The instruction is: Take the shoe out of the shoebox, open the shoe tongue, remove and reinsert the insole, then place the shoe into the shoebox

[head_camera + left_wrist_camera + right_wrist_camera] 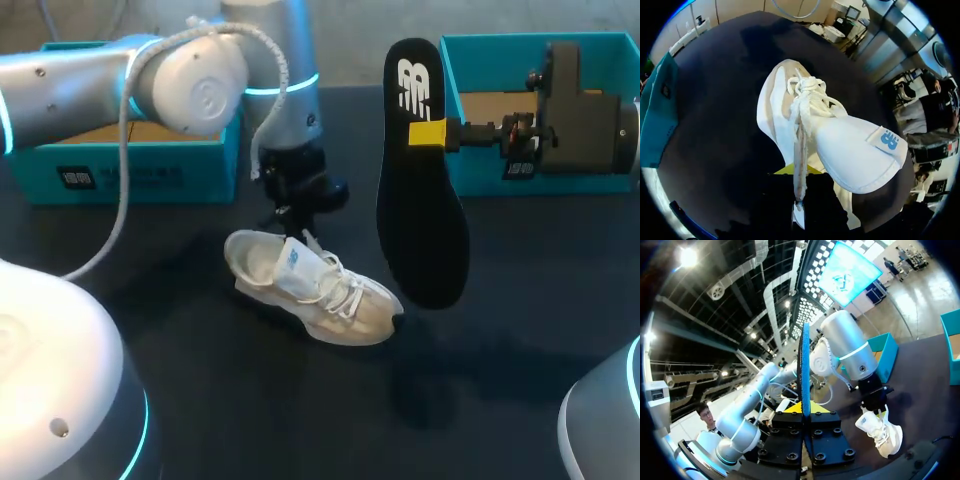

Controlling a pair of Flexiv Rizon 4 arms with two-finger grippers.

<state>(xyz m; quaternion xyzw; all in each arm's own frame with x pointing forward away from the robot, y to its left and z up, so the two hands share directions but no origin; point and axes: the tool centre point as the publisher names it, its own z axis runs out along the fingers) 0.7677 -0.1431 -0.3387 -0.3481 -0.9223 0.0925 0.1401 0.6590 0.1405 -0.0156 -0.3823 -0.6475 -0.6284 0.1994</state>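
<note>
A white shoe (pixel 312 290) is tilted, sole down, in the middle of the dark table, its tongue (pixel 297 266) with a blue label sticking up. My left gripper (pixel 292 214) stands over the shoe, shut on its upper near the laces. In the left wrist view the shoe (pixel 785 110) stretches ahead of that gripper (pixel 799 175), with the tongue (pixel 860 150) and a lace (pixel 800 150) hanging toward it. My right gripper (pixel 432 133) is shut on the black insole (pixel 420 200), held upright in the air right of the shoe. The right wrist view shows the insole (pixel 805 365) edge-on between the fingers (pixel 804 410).
An open teal shoebox (pixel 130 168) stands at the back left behind my left arm. A second open teal box (pixel 480 180) stands at the back right, behind my right arm's wrist. Bare dark table lies in front of the shoe.
</note>
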